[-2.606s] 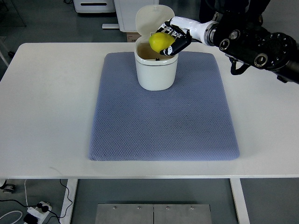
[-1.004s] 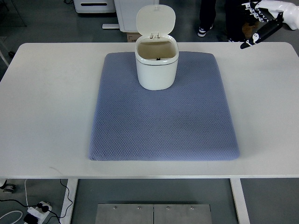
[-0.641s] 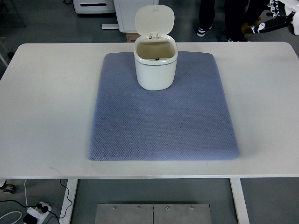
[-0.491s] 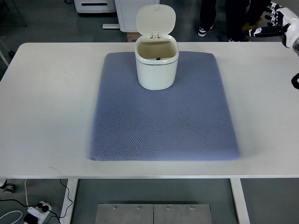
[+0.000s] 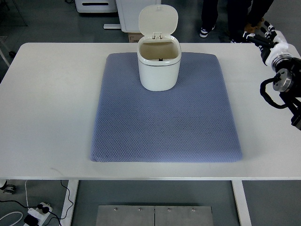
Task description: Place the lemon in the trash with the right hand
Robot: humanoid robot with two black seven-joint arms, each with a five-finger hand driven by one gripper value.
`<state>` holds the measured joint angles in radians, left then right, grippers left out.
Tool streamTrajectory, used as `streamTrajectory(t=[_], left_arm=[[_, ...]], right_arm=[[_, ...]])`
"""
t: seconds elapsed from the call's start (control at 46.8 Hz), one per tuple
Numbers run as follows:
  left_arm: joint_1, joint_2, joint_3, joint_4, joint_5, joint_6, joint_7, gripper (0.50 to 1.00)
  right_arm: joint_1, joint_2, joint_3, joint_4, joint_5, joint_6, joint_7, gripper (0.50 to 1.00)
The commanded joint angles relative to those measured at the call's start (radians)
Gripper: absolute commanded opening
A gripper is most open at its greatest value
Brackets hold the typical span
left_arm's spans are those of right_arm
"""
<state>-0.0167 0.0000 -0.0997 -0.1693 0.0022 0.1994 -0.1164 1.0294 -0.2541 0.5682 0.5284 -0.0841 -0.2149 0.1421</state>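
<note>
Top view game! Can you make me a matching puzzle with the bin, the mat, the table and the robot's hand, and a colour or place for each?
Things:
1. bin
2. mat
3. table
4. right hand

Clues:
A. blue-grey, lies flat on the table
B. at the far right edge, holding nothing
C. white, carries everything else
D. cream, lid flipped up, stands on the mat

Pairs: 1-D, 2-A, 3-C, 4-B

Smooth, slightly glossy cream plastic on trash bin (image 5: 159, 63) and raised lid (image 5: 158, 20). Matt blue-grey quilted cloth on mat (image 5: 164, 117). Matt, smooth white laminate on table (image 5: 47, 108). Glossy white-and-black plastic on right hand (image 5: 267, 38).
</note>
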Motion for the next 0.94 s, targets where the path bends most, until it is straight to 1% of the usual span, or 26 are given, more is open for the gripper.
streamTrajectory(t=[0.0,0.278,0.32,0.384,0.513,0.918], left_arm=[[0.000,0.000,0.000,0.001,-0.001,0.000,0.000,1.000],[0.000,0.000,0.000,-0.001,0.001,0.000,0.000,1.000],[0.000,0.000,0.000,0.001,0.001,0.000,0.000,1.000],[0.000,0.000,0.000,-0.001,0.001,0.000,0.000,1.000],[0.000,0.000,0.000,0.001,0.001,0.000,0.000,1.000],[0.000,0.000,0.000,-0.001,0.001,0.000,0.000,1.000]], right_arm=[[-0.023,0.021,0.042,-0.013,0.001,0.008,0.004,1.000],[-0.091,0.065,0.151,-0.022,0.003,0.016,0.030,1.000],[-0.118,0.093,0.185,-0.022,0.003,0.016,0.033,1.000],[-0.137,0.104,0.200,-0.022,0.004,0.016,0.037,1.000],[-0.141,0.127,0.203,-0.021,0.004,0.017,0.065,1.000],[-0.137,0.130,0.203,-0.019,0.003,0.042,0.076,1.000]])
